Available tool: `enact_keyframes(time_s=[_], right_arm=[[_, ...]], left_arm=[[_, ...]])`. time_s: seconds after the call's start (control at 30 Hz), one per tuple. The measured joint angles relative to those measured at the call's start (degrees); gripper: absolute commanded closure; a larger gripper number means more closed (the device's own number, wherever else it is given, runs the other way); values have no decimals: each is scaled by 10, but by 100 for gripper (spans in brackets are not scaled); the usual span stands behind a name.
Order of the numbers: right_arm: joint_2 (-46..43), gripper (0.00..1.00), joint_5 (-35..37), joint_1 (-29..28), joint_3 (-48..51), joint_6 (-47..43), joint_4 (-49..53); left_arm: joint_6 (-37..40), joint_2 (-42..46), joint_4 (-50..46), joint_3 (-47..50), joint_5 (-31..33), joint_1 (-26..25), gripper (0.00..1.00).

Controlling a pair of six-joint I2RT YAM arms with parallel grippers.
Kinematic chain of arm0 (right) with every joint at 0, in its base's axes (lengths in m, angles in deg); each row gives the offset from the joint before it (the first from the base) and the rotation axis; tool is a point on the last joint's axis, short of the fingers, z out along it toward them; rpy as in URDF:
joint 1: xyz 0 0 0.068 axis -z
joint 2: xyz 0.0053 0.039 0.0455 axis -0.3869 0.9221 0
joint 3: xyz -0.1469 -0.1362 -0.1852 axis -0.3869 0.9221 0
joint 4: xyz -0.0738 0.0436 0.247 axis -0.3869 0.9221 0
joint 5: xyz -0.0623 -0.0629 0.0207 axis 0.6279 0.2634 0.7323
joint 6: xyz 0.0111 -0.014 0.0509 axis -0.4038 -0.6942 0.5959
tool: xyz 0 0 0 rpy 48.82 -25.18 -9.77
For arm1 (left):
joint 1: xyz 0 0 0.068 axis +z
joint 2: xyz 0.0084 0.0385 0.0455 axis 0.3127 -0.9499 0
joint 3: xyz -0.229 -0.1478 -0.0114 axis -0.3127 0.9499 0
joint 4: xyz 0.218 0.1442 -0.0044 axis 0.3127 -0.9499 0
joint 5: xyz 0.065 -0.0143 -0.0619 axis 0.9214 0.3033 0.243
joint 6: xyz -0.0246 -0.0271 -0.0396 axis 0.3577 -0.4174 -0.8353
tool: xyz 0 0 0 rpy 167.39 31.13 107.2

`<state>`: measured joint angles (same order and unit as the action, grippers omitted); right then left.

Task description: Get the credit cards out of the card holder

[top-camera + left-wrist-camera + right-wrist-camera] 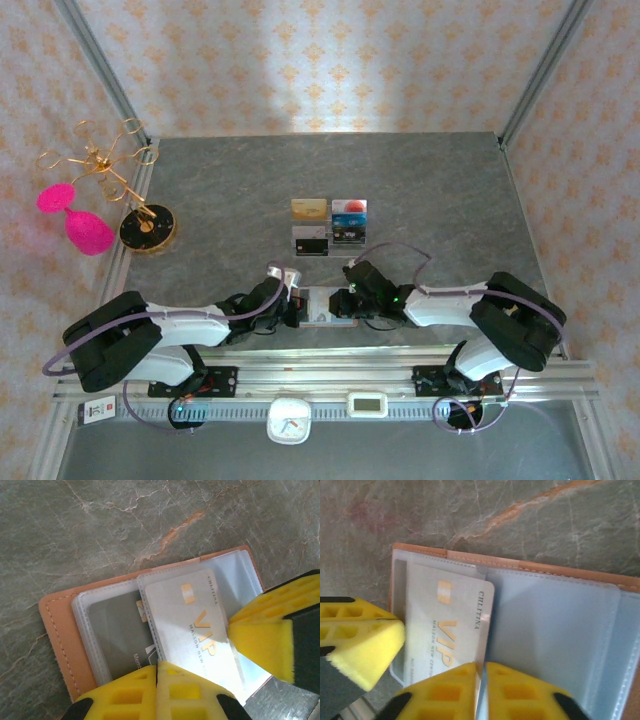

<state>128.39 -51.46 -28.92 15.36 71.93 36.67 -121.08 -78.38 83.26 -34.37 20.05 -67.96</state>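
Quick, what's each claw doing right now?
Left gripper: closed, pinching the card holder's sleeve.
Right gripper: closing on the VIP card's edge.

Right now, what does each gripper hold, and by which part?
The right gripper is closing on the VIP card by its edge. The left gripper is shut at the sleeves' near edge; its hold cannot be told.

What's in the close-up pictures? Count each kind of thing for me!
Silver card: 1
Grey card: 1
Wallet: 1
Claws: 2, left claw and right claw
Total: 5
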Motion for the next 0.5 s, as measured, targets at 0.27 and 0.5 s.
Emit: enact_keyframes(time_s=[0.27,0.5], right_arm=[[-31,100,9,4,20,7,4],[-58,100,10,19,37,8,10]], left_arm=[[0,1,-1,0,-9,9,100],[8,39,-30,0,-10,22,100]])
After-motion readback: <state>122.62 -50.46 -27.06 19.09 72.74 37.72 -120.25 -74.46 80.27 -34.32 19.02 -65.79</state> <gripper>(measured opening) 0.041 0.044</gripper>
